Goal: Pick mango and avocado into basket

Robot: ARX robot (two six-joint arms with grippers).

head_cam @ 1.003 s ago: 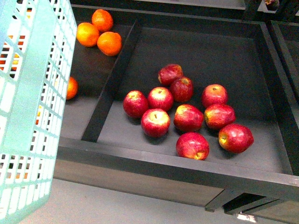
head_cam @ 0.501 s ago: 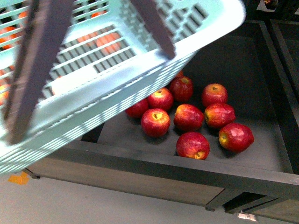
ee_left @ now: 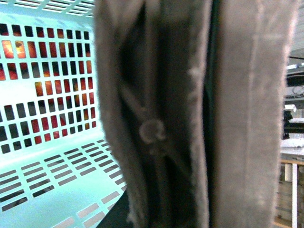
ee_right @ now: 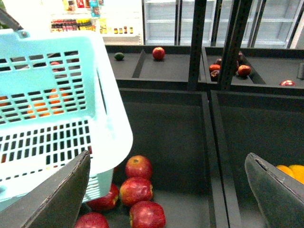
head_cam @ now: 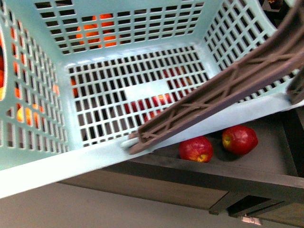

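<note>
The light teal basket (head_cam: 71,161) hangs tilted over the apple bin and fills most of the front view, with nothing inside it. Its brown handle (head_cam: 213,102) slants across it. In the left wrist view that handle (ee_left: 156,128) fills the middle, with my left gripper (ee_left: 176,199) shut on it. My right gripper (ee_right: 166,199) stands open above the apples, just right of the basket (ee_right: 57,118). A small dark green fruit, the avocado (ee_right: 119,56), lies in a far bin. The mango is likely the orange-yellow fruit at the right finger.
Red apples (head_cam: 195,148) lie in a black bin (head_cam: 266,175) under the basket, and also show as apples (ee_right: 138,167) in the right wrist view. Oranges (head_cam: 95,31) show through the basket's slots. Orange-yellow fruit (ee_right: 290,172) peeks out at the right finger. Black uprights (ee_right: 197,42) divide the bins.
The basket has swung from the left edge across the front view. It now faces the camera with its open side and covers most of the apples.
</note>
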